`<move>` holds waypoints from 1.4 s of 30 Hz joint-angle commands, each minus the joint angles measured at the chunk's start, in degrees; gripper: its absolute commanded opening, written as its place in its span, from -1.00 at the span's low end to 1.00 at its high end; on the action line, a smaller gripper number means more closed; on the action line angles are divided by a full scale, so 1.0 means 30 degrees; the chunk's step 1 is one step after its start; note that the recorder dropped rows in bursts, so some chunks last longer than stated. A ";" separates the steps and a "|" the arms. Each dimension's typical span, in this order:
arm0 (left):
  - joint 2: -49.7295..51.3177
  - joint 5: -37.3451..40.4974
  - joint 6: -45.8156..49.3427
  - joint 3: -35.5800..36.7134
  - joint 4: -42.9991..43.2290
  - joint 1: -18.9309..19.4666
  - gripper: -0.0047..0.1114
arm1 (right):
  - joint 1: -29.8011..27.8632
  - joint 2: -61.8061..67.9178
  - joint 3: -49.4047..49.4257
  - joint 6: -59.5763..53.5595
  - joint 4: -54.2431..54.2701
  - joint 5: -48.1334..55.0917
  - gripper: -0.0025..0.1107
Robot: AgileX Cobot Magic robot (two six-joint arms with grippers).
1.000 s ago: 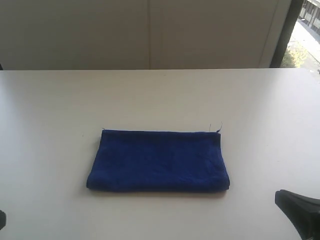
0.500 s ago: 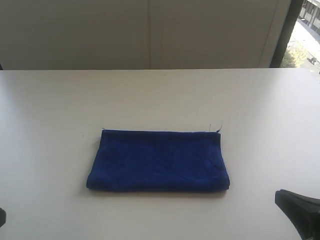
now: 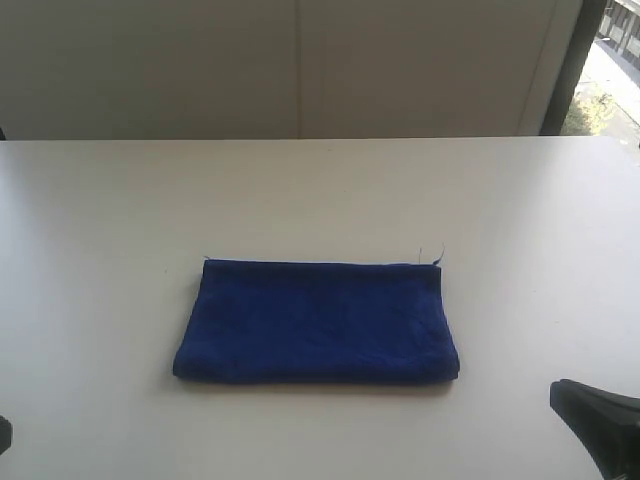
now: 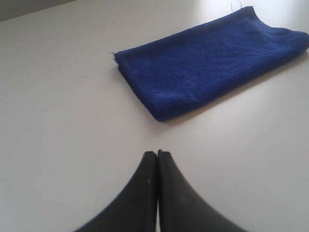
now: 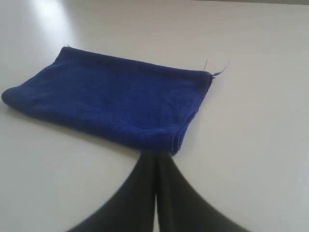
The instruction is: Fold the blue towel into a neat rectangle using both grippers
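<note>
The blue towel (image 3: 315,320) lies folded on the counter (image 3: 100,200), ahead of both tools. The left tool (image 4: 157,154) and right tool (image 5: 155,157) are closed and empty. The towel looks soft and light; better to pinch its corners.

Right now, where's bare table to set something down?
Bare table all round the blue towel: widest between its far edge and the wall, open on both flanks. Tightest on the near side, between the towel and the left gripper and right gripper, both shut, clear of it.
</note>
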 commanded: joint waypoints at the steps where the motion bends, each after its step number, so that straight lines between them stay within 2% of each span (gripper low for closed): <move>1: -0.0114 0.0032 0.0071 0.0082 -0.0083 0.0033 -0.92 | -0.0106 -0.0025 0.0092 -0.0061 0.0023 -0.0288 -0.96; 5: -0.0118 0.0032 0.0071 0.0082 -0.0083 0.0511 -0.92 | -0.0106 -0.0025 0.0092 -0.0061 0.0023 -0.0246 -0.96; 14: -0.0241 0.0032 0.0071 0.0082 -0.0083 0.5662 -0.92 | -0.0106 -0.0025 0.0092 -0.0061 0.0023 -0.0246 -0.96; 19: -0.1747 0.0032 0.0071 0.0082 -0.0083 0.7736 -0.92 | -0.0106 -0.0025 0.0092 -0.0061 0.0023 -0.0283 -0.96; 23: -0.2863 0.0032 0.0071 0.0082 -0.0083 0.8255 -0.92 | -0.0106 -0.0025 0.0092 -0.0061 0.0023 -0.0283 -0.96; 42: -0.3441 0.0064 0.0071 0.0082 -0.0083 0.8255 -0.92 | -0.0106 -0.0025 0.0092 -0.0061 0.0023 -0.0245 -0.96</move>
